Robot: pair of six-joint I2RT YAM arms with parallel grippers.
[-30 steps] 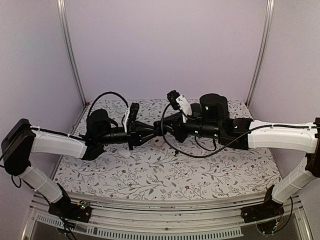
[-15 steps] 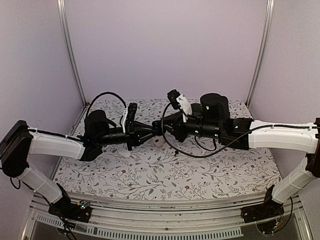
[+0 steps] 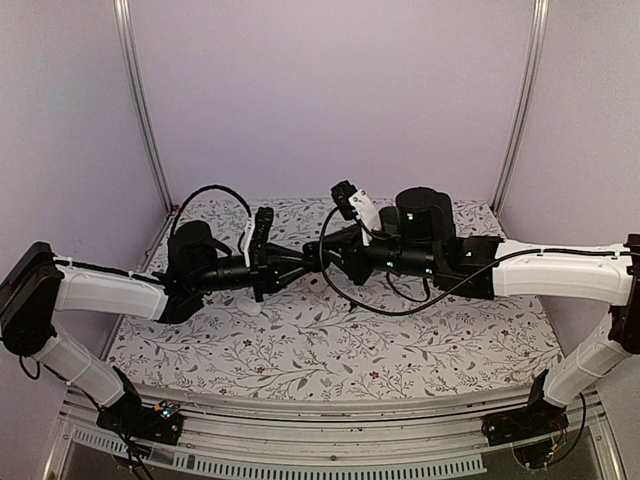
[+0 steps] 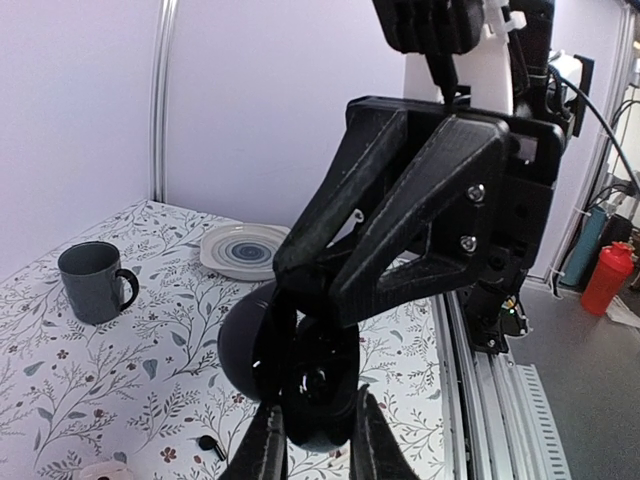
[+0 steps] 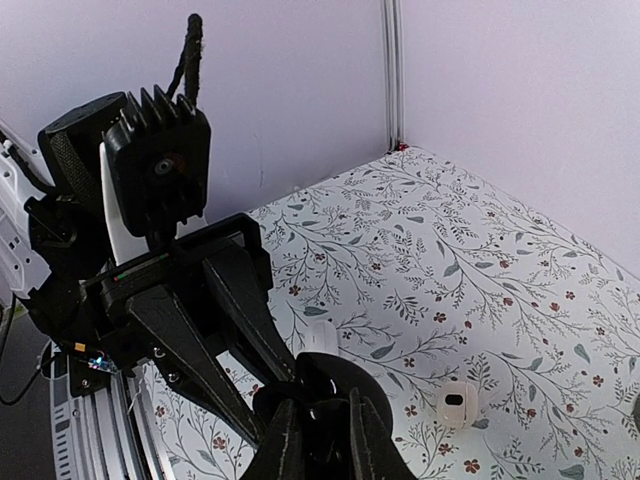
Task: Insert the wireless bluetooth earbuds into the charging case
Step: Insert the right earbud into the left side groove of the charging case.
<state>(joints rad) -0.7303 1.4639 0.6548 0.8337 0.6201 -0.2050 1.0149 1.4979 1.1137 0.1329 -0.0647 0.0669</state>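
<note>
The charging case (image 4: 318,395) is smooth black plastic with a faint sheen. The right claw (image 4: 318,292) is matt black moulded plastic, fixed with bright metal screws (image 4: 477,192). The desk (image 4: 60,370) has a matt flower-printed covering. The mug (image 4: 92,285) looks dull-glazed.

White cloth counter (image 3: 330,345) patterned with grey-green vines and small red flowers, dark grey ceramic mug (image 4: 95,283), white round plate (image 4: 245,250) with blue-grey rings, glossy black rounded charging case (image 4: 240,350)

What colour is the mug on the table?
The mug is dark grey; the left wrist view shows it best.
</note>
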